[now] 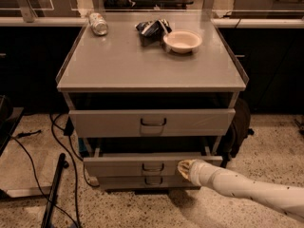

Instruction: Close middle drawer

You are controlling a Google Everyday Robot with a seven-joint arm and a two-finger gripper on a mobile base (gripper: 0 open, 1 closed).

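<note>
Although the grey desk (123,65) dominates this corner, with its top drawer (104,122) standing a little proud, the work is lower down. The middle drawer (114,166) sits just beneath it, not quite home by my reckoning, with a dark gap showing above its front. The white arm (247,191) reaches in low from the right, and its claw (185,167) touches that front panel just right of the small dark handle (153,167); whether the claw is clenched or released I cannot tell. To finish well, I'd push straight and level into the cabinet, since pressing off-centre could skew the drawer on its runners. Contact nearer the handle would be kinder, pressing until the front sits flush.
</note>
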